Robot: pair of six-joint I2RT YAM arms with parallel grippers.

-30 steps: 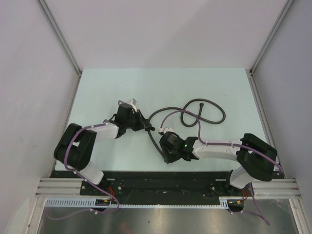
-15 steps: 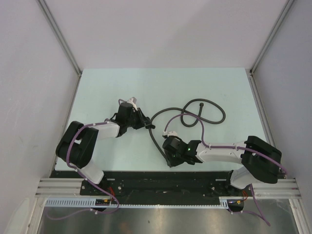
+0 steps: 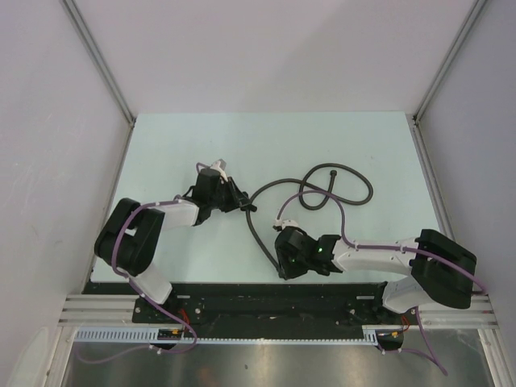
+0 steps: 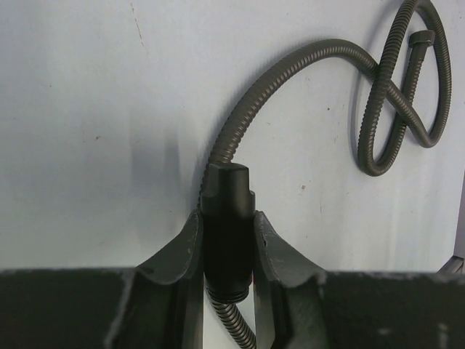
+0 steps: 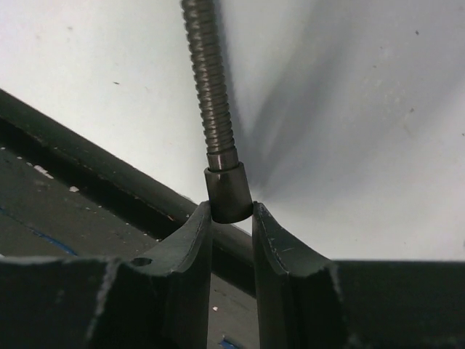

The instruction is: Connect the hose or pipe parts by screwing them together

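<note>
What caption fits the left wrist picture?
Left gripper shut on a black fitting, its ribbed hose looping away over the table.

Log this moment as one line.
left end effector: shut on black fitting | right end effector: shut on hose end | hose: loops across table

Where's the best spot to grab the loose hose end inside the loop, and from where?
Probably the short end fitting, not the ribbed hose, which would flex. Come straight down, claw across its axis: it lies flat on the table with the loop closing round it.
</note>
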